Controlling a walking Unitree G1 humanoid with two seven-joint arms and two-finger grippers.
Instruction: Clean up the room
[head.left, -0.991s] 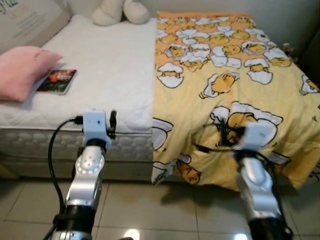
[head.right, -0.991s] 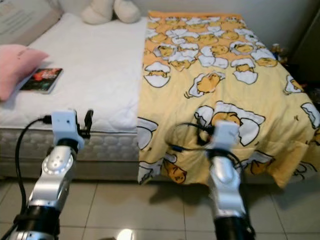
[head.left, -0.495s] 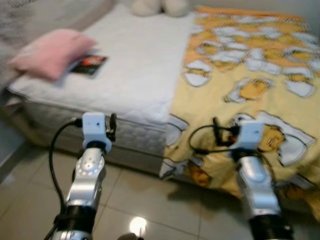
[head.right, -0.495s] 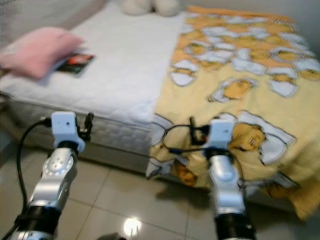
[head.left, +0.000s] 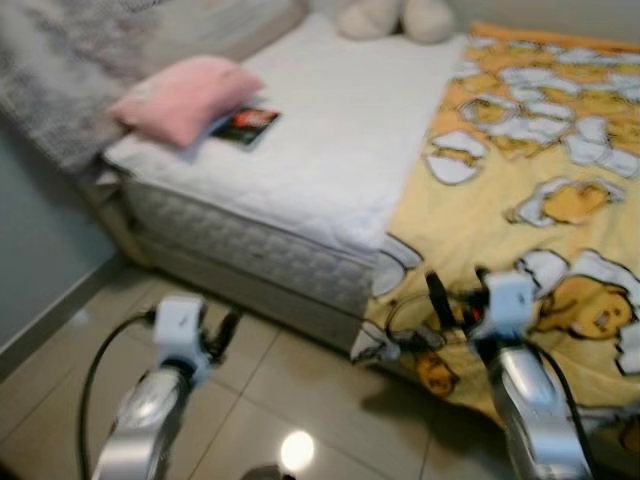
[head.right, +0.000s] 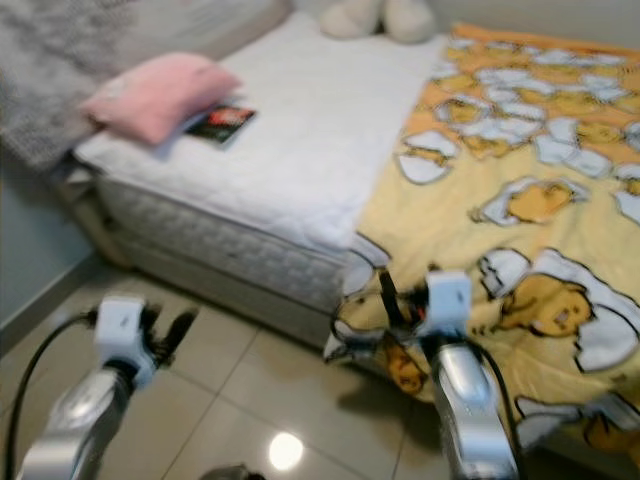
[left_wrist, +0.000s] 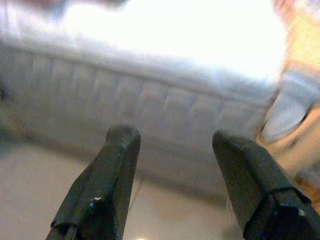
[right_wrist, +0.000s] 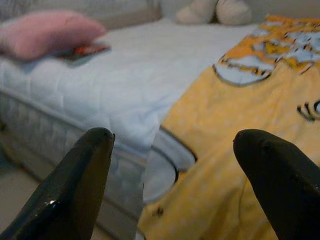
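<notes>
The left gripper hangs over the beige tiled floor, its two black fingers spread apart with nothing between them. Beyond them, the left wrist view shows the quilted side of the white mattress, but the top of the bed is washed out by glare and cannot be read.

The right gripper is likewise released, fingers wide apart and empty, held before the foot edge of the bed where the yellow cartoon-print blanket hangs over the mattress side. Both grippers are apart from the bedding. In the head views the finger tips are small and blurred; the silver arms are cut off by the lower frame edge, and a black cable loops beside the left wrist.

On the bare white sheet, near the left edge of the bed, lies a pink soft pillow. Just beside it, partly tucked under its edge, is a dark-covered book; its cover print is too blurred to make out. At the head of the bed sits a cream plush toy, cut off by the top of the frame so only its lower part shows. The blanket covers the right half of the bed and runs off the right edge of the picture. A grey textured cloth occupies the upper left corner, too blurred to identify further.
</notes>
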